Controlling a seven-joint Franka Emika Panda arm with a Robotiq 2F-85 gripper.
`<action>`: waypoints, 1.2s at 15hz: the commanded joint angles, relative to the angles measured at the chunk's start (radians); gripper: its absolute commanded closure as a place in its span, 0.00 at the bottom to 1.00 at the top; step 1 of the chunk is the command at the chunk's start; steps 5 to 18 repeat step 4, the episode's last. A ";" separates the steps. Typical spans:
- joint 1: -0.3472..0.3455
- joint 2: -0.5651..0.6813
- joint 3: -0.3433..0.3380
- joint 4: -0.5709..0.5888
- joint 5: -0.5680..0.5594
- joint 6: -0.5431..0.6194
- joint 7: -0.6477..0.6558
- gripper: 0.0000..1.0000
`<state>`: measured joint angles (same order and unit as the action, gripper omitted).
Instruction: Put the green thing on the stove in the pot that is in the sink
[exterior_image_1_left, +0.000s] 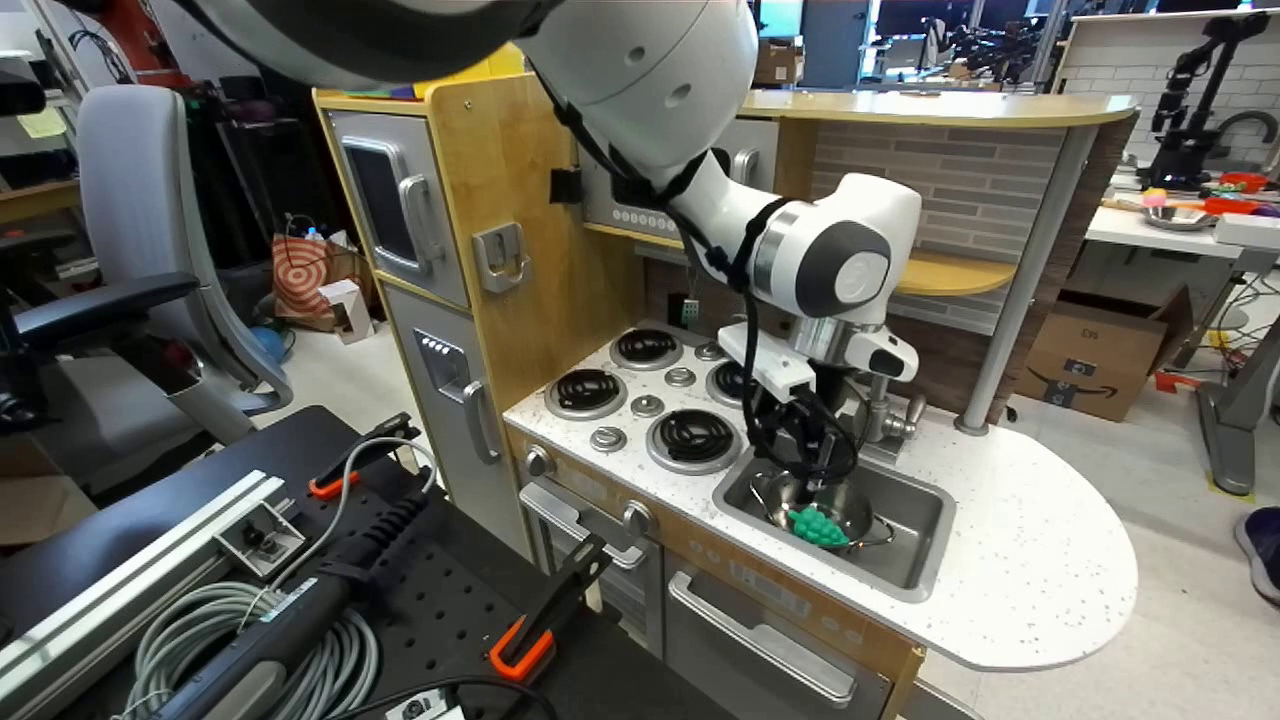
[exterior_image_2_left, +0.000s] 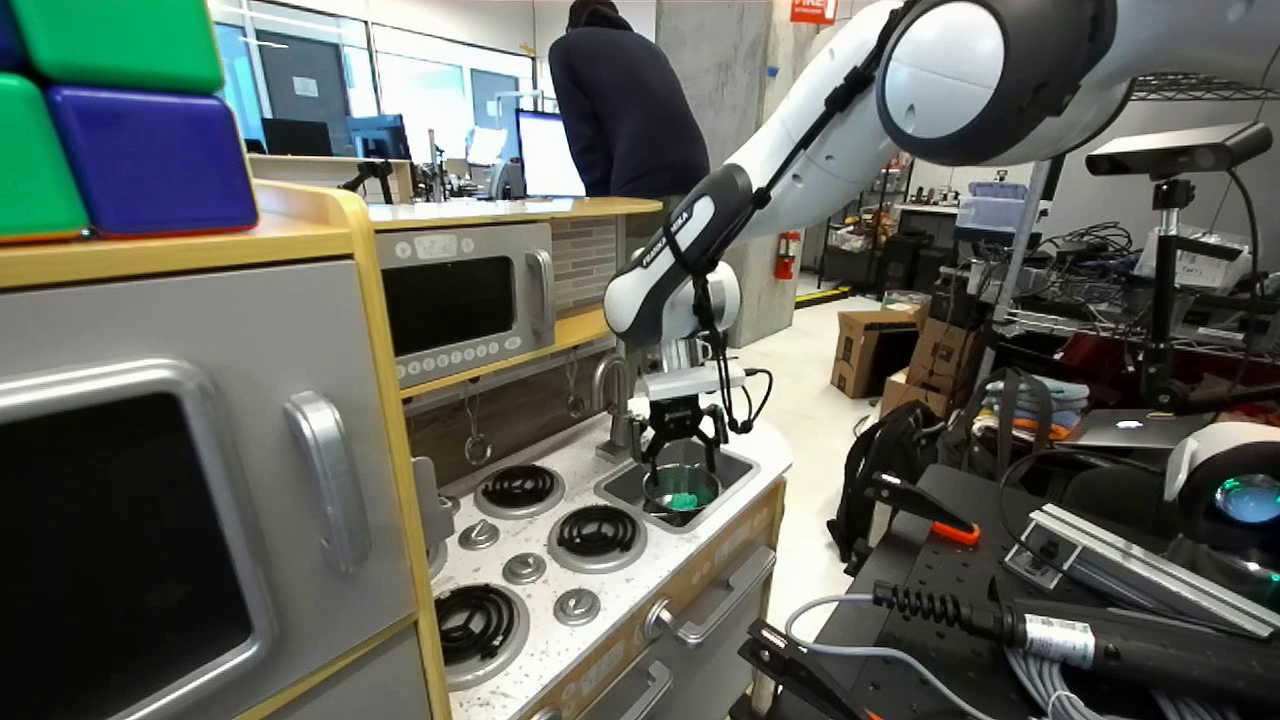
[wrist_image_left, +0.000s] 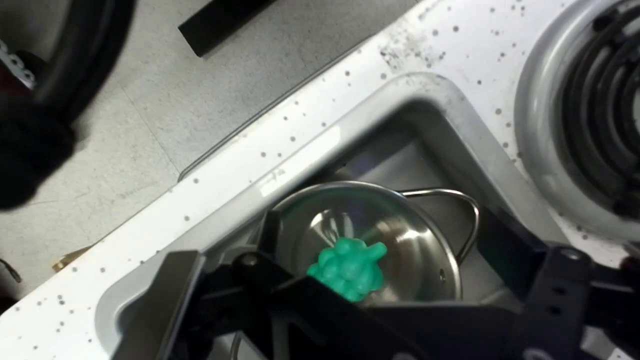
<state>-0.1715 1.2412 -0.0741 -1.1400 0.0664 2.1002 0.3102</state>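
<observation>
The green thing (exterior_image_1_left: 818, 527) is a small bumpy grape-like bunch with a short stem. It lies inside the shiny steel pot (exterior_image_1_left: 856, 512), which stands in the sink (exterior_image_1_left: 925, 545). In the wrist view, the green thing (wrist_image_left: 350, 265) rests on the floor of the pot (wrist_image_left: 405, 245), its lower part hidden by the gripper linkage. The pot (exterior_image_2_left: 652, 492) also shows in an exterior view. My gripper (exterior_image_2_left: 682, 467) is open and empty above the pot, its fingers spread wide and apart from the green thing. The stove (exterior_image_1_left: 650, 381) has bare burners.
A silver faucet (exterior_image_1_left: 886, 418) stands behind the sink, close to the gripper. The tall toy fridge cabinet (exterior_image_1_left: 560, 200) borders the stove. A shelf (exterior_image_1_left: 940, 108) runs above the back. White speckled counter (exterior_image_1_left: 1040, 560) extends beside the sink. A black pegboard table (exterior_image_1_left: 440, 600) holds cables and clamps.
</observation>
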 joint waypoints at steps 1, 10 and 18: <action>-0.009 -0.210 -0.007 -0.215 -0.039 -0.066 -0.106 0.00; 0.001 -0.160 -0.027 -0.142 -0.017 -0.050 -0.105 0.00; 0.001 -0.160 -0.027 -0.142 -0.017 -0.050 -0.105 0.00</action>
